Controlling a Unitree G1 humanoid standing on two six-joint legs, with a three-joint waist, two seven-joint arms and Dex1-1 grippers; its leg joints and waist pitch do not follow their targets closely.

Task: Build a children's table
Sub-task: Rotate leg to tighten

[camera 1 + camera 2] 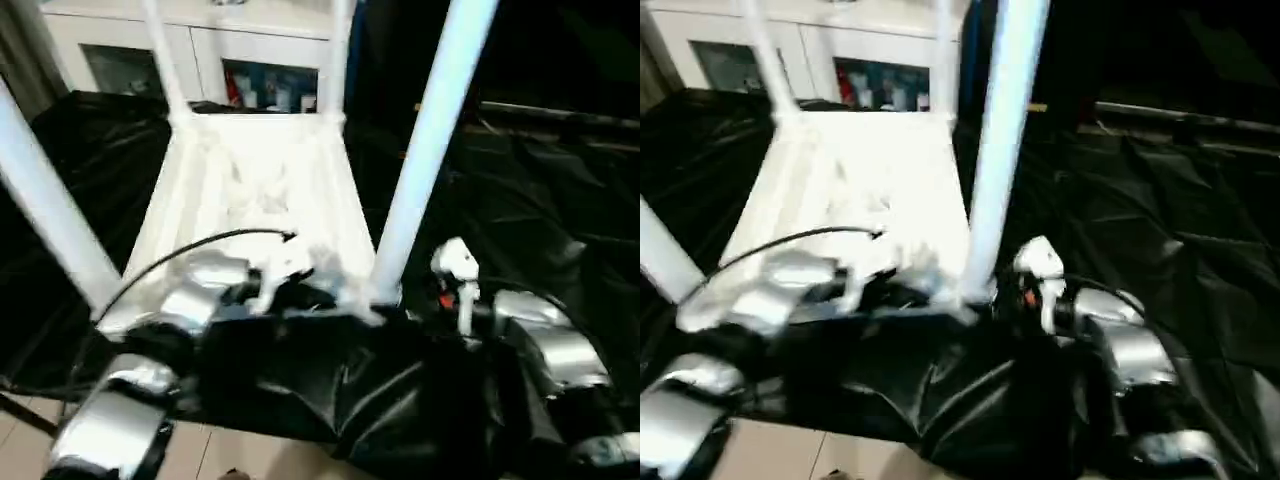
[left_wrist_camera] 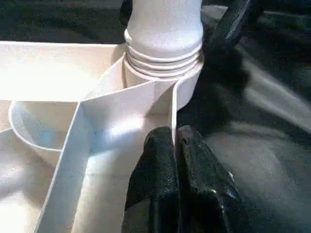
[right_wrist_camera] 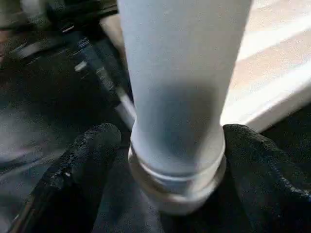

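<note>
**A:** Where does the tabletop (image 1: pixel 250 190) sit?

**B:** Upside down on the black-draped work table (image 1: pixel 540 200), ribbed underside facing up; four white legs rise from its corners. The near right leg (image 1: pixel 430 140) stands tall in its corner socket (image 2: pixel 187 85), and the near left leg (image 1: pixel 45 210) slants up at the picture's left edge; the two far legs (image 1: pixel 165 60) stand at the back corners, in front of a white cabinet (image 1: pixel 200 50) with glass doors.

**A:** And the left gripper (image 2: pixel 175 145)?

**B:** Its two black fingers are pressed together, pinching the tabletop's thin white edge wall; in the left wrist view their tips are just short of the socket where the near right leg's ringed base is seated. A black cable (image 1: pixel 190 245) arcs over the silver left forearm (image 1: pixel 110 420).

**A:** The right gripper (image 3: pixel 172 141)?

**B:** Its jaws stand apart, one finger (image 3: pixel 87 150) on each side of the near right leg's base, close beside the tube; whether the pads actually touch it I cannot tell. In the head views the right wrist (image 1: pixel 455 275) sits just to the right of that leg's foot, over the black cloth; the silver right forearm (image 1: pixel 550 350) runs back toward the lower right corner.
</note>
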